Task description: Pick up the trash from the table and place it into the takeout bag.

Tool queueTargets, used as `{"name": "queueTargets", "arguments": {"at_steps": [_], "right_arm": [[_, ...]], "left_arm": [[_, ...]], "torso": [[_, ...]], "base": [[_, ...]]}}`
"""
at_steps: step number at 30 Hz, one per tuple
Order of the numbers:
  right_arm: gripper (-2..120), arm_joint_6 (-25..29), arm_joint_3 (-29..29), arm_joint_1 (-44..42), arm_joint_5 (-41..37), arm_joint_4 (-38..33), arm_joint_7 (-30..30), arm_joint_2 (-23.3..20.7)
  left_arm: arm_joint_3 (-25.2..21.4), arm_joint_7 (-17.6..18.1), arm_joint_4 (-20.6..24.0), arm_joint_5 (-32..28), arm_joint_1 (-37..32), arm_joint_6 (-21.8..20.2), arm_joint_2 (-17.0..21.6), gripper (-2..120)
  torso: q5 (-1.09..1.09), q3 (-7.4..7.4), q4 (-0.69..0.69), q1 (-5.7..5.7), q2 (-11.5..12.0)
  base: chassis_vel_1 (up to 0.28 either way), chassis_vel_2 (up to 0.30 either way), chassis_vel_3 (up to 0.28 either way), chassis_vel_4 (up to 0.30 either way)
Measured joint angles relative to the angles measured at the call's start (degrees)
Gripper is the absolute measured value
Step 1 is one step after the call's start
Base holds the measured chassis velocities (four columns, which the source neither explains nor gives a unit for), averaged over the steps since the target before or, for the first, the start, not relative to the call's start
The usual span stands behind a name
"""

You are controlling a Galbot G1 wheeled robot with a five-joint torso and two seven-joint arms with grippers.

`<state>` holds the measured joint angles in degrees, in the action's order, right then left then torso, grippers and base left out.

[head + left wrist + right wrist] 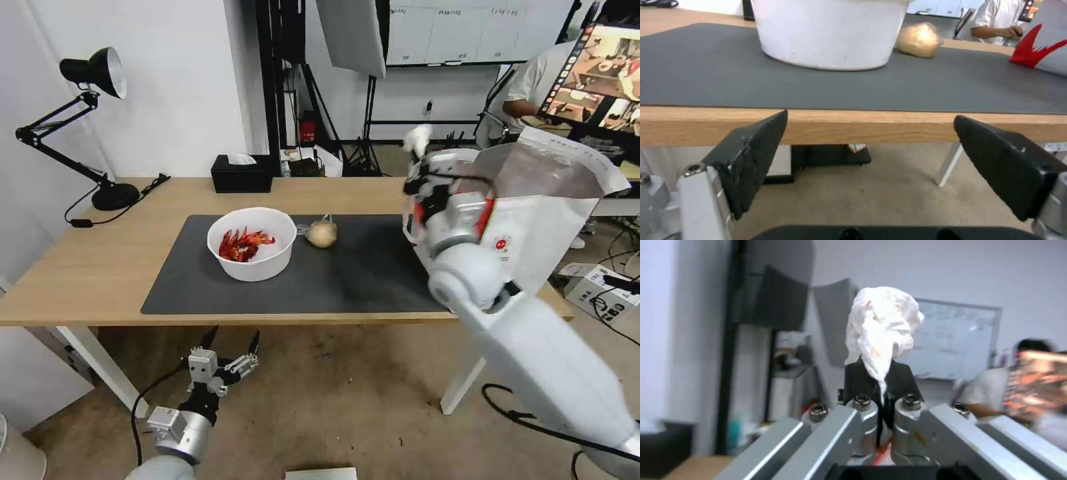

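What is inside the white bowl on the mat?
The white bowl holds red crayfish shells, seen from the head view. Whatever lies beneath the shells is covered.

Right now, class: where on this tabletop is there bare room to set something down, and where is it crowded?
Free: the dark mat between beige bagged lump and takeout bag; the wood between lamp and mat. Crowded: around the bowl and lump.
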<state>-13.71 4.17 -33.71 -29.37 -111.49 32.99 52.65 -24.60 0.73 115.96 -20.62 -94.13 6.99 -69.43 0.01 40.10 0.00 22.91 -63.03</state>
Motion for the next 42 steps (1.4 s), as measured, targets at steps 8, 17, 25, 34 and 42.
{"name": "queueTargets", "arguments": {"at_steps": [8, 17, 25, 34, 42], "right_arm": [[0, -4.3, 6.0, -2.7, 2.0, -0.1, 3.6, -4.0], [27, -14.2, 10.0, -7.1, -2.6, -0.8, -0.2, -9.8], [55, -16.1, 10.3, -7.1, -6.9, -2.1, 0.2, -10.6], [86, -16.2, 10.9, -7.8, -9.2, -2.8, 0.6, -11.4], [100, -5.6, 14.3, -13.6, -18.5, -10.0, -6.4, -12.1]], "left_arm": [[0.5, 0.0, 0.0, 0.2, -0.1, 0.0, -0.2, 100], [1.5, -0.3, 0.3, -0.2, 1.0, -0.2, -0.1, 100], [1.7, -0.3, 0.7, -0.1, 0.6, -0.2, -0.2, 100], [1.3, -0.3, 1.3, -0.1, 0.5, -0.4, -0.4, 100], [0.4, -0.3, 2.6, 0.1, -0.4, -0.4, -0.9, 100]], "torso": [[0.01, 0.0, -0.01, 0.0, 0.0], [-0.01, 0.0, -0.01, 0.0, 0.0], [0.0, 0.01, 0.0, 0.0, 0.0], [0.0, 0.01, -0.01, 0.01, 0.0], [0.0, 0.0, 0.0, 0.0, 0.0]], "base": [[0.0, 0.0, 0.0, 0.0], [0.0, 0.0, 0.0, 0.0], [0.0, 0.0, 0.0, 0.0], [0.0, 0.0, 0.0, 0.0], [0.0, 0.0, 0.0, 0.0]]}}
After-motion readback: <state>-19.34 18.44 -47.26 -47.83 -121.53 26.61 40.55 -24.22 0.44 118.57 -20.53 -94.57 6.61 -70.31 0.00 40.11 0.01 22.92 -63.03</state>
